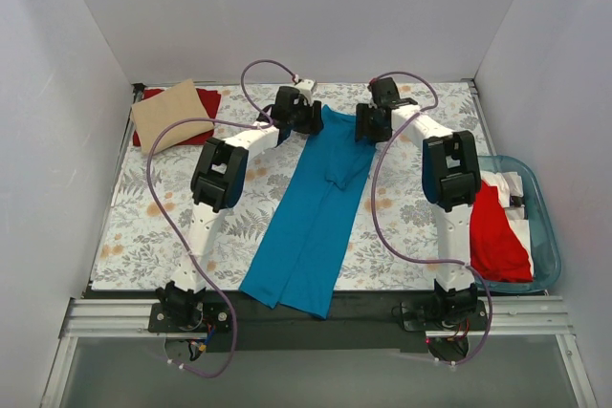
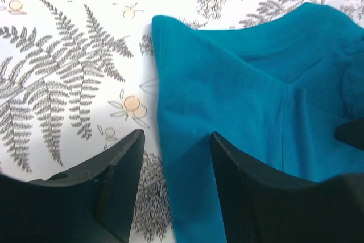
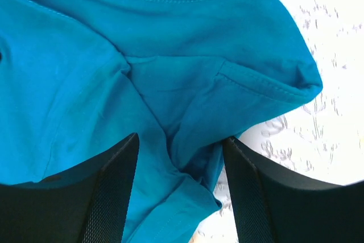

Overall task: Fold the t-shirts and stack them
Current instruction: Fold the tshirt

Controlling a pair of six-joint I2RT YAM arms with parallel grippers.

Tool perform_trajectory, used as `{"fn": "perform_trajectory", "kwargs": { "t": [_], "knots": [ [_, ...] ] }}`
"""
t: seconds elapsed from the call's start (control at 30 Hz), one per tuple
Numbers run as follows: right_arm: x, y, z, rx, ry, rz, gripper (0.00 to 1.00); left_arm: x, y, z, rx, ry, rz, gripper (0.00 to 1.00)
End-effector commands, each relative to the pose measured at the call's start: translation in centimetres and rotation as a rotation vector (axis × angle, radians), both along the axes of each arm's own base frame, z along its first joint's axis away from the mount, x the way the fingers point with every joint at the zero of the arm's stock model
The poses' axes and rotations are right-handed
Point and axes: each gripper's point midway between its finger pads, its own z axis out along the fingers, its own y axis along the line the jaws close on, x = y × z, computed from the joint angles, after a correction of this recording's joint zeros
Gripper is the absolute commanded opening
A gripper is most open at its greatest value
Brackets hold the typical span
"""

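White walls box in a floral table cloth [image 1: 153,207], and here's the count: 1 tan shirt [image 1: 167,112] sits folded on a red shirt [image 1: 206,102] at the upper left, so that stack looks started. Over at the right edge, more red shirts [image 1: 497,231] lie heaped in the blue tub [image 1: 545,226], unfolded as far as I can tell. Centre stage is the teal shirt [image 1: 311,207], folded lengthwise into 1 narrow strip, so I'd call it halfway, with the crosswise folds left to do. Its long axis runs from upper centre to lower centre, leaning left as it descends. A sleeve hem shows at the top end, so the shoulders likely point to the top of the frame. Both arms work that end. The left gripper [image 2: 176,140] has its fingers parted over the strip's left edge, clamping nothing. The right gripper [image 3: 181,143] is open wider, cloth bunched between its fingers but not pinched.
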Motion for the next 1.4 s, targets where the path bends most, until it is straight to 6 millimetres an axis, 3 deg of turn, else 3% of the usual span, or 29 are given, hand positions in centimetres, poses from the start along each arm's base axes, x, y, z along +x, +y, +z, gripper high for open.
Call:
{"fn": "perform_trajectory", "kwargs": {
  "t": [0.0, 0.07, 0.17, 0.2, 0.23, 0.27, 0.53, 0.7, 0.8, 0.83, 0.87, 0.93, 0.97, 1.0, 1.03, 1.07, 1.1, 1.17, 1.2, 1.27, 1.3, 1.37],
  "knots": [
    [1.5, 0.4, -0.5, -0.001, -0.025, 0.03, 0.67, 0.2, -0.6, -1.3, -0.013, 0.02, 0.01, 0.49],
    [2.3, 0.7, -0.3, -0.003, -0.042, 0.041, 0.7, 1.2, -0.6, -1.3, -0.031, -0.007, 0.042, 0.44],
    [3.4, 0.8, 0.2, -0.001, -0.068, 0.048, 0.77, 2.2, 0.1, -1.6, -0.04, -0.017, 0.12, 0.22],
    [3.7, 0.7, 0.3, -0.001, -0.072, 0.048, 0.82, 2.4, 0.2, -1.6, -0.046, -0.017, 0.146, 0.09],
    [4.0, 0.7, 0.5, 0.0, -0.082, 0.047, 0.85, 3.2, 1.2, -1.6, -0.028, -0.035, 0.214, 0.04],
    [4.5, 0.7, 1.1, 0.004, -0.098, 0.045, 0.95, 3.6, 2.1, -1.8, -0.011, -0.042, 0.269, 0.0],
    [6.3, -1.0, 4.7, 0.065, -0.163, 0.013, 0.98, 4.7, 11.5, -2.9, -0.041, 0.028, 0.617, 0.0],
    [5.8, -1.1, 5.9, 0.069, -0.174, 0.019, 0.98, 5.2, 15.4, -3.4, -0.051, 0.062, 0.749, 0.0],
    [4.8, -1.2, 5.6, 0.076, -0.151, 0.019, 0.98, 5.4, 16.4, -3.4, -0.058, 0.073, 0.768, 0.0],
    [4.0, -1.3, 4.8, 0.071, -0.125, 0.018, 0.98, 5.5, 16.6, -3.0, -0.064, 0.068, 0.769, 0.05],
    [3.6, -1.4, 4.6, 0.073, -0.117, 0.017, 0.98, 5.5, 16.4, -2.9, -0.072, 0.072, 0.753, 0.18],
    [2.6, -1.2, 5.0, 0.083, -0.11, 0.016, 0.98, 5.8, 16.3, -1.9, -0.089, 0.054, 0.733, 0.32],
    [1.3, -1.4, 3.9, 0.081, -0.075, 0.009, 0.98, 5.7, 16.3, -0.6, -0.103, 0.04, 0.725, 0.39],
    [0.9, -0.9, 5.0, 0.09, -0.1, 0.015, 0.98, 5.7, 16.1, 0.2, -0.113, 0.027, 0.707, 0.45],
    [0.4, -0.8, 5.2, 0.091, -0.104, 0.015, 0.98, 5.8, 15.9, 1.5, -0.139, 0.005, 0.69, 0.47],
    [-1.0, -1.0, 4.1, 0.088, -0.069, 0.005, 0.98, 5.7, 16.0, 3.7, -0.158, -0.02, 0.681, 0.47],
    [-1.4, -0.6, 5.6, 0.097, -0.102, 0.009, 0.98, 5.5, 15.9, 4.8, -0.168, -0.034, 0.668, 0.48],
    [-2.9, -0.5, 5.8, 0.103, -0.096, 0.006, 0.98, 4.9, 15.8, 7.1, -0.193, -0.049, 0.655, 0.49],
    [-4.6, -0.2, 6.2, 0.118, -0.088, 0.01, 0.98, 3.9, 16.0, 9.0, -0.207, -0.059, 0.658, 0.49],
    [-6.6, 0.4, 6.4, 0.142, -0.083, 0.026, 0.96, 2.1, 16.5, 9.9, -0.236, -0.026, 0.694, 0.49],
    [-9.0, 0.8, 6.4, 0.147, -0.072, 0.038, 0.93, 0.1, 17.0, 10.9, -0.247, -0.004, 0.71, 0.49],
    [-11.2, 1.3, 6.6, 0.154, -0.076, 0.055, 0.9, -2.5, 17.2, 11.2, -0.318, 0.062, 0.752, 0.43]
  ]
}}
